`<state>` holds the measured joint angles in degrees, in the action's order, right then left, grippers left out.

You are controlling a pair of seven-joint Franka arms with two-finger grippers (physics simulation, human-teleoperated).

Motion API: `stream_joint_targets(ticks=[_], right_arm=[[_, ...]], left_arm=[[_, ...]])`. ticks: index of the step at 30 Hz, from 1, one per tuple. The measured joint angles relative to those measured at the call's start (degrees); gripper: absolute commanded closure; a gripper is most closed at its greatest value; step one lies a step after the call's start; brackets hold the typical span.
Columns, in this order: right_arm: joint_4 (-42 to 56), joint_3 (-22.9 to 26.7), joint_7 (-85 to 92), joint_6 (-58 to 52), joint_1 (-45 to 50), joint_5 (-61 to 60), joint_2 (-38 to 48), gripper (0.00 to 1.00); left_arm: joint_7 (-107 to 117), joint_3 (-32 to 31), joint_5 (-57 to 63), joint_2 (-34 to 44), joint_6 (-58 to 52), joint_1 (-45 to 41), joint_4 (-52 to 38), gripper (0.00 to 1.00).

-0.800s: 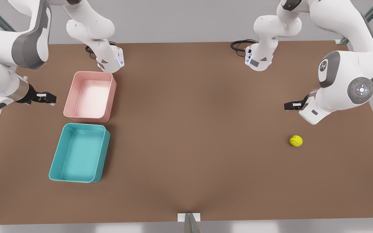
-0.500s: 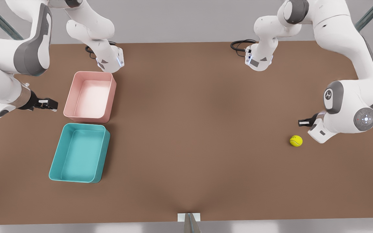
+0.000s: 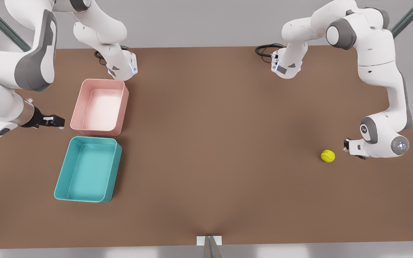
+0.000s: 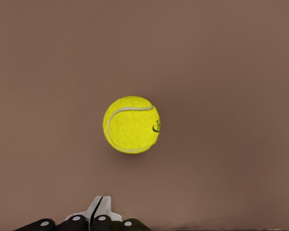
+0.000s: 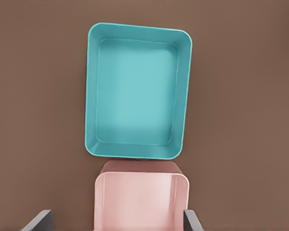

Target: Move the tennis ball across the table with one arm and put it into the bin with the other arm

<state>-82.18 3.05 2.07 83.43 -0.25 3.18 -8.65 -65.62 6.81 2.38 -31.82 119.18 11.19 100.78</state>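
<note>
- Tennis ball (image 3: pixel 327 156): rests on the table (image 3: pixel 210 143) at the right of the front view, a little below mid-height, nothing touching it.
- Same ball in the left wrist view (image 4: pixel 131 124): lies on bare brown tabletop with its curved white seam and a small dark mark turned toward the camera.
- Left gripper (image 3: pixel 346 143): hangs low over the table just to the right of the ball in the front view, close beside it but apart from it.
- Left pincer in its own wrist view (image 4: pixel 98 211): white pads pressed together with only a thin dark line between them, holding nothing, the ball lying clear beyond the tips.
- Bin (image 3: pixel 64 168): teal, sits empty at the lower left of the front view, long side running up and down the frame, well apart from the ball across the width of the table.
- Pink tray (image 3: pixel 79 104): stands just above the bin in the front view, also empty, short ends of the two nearly meeting.
- Right gripper (image 3: pixel 56 121): waits at the far left of the front view, just left of the pink tray's lower corner and above the bin's upper left corner.
- Right pincer in its wrist view: grey fingers (image 5: pixel 41 219) spread wide apart, holding nothing, with the pink tray (image 5: pixel 98 202) between them and the bin (image 5: pixel 91 91) past it.
- Arm bases: mounted along the top edge of the table in the front view, one above the pink tray, one toward the upper right.
</note>
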Motion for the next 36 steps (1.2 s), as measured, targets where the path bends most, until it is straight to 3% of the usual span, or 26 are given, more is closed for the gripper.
stream_joint_targets(ticks=[11, 33, 36], right_arm=[[0.0, 0.0, 0.3, 0.3, -0.4, -1.3, -0.6, 0.0], [-0.1, 0.0, 0.7, 0.4, -0.6, -2.1, -1.1, 0.0], [0.0, 0.0, 0.7, 0.4, -0.6, -2.1, -1.4, 0.0]], left_arm=[[-25.9, 0.7, 0.3, -3.2, 8.4, 0.6, 1.4, 0.79], [-31.7, 1.9, 3.0, -5.4, 8.6, -3.5, 1.1, 0.79], [-27.4, -2.1, 3.0, -5.0, 8.7, -8.0, 1.3, 0.79]])
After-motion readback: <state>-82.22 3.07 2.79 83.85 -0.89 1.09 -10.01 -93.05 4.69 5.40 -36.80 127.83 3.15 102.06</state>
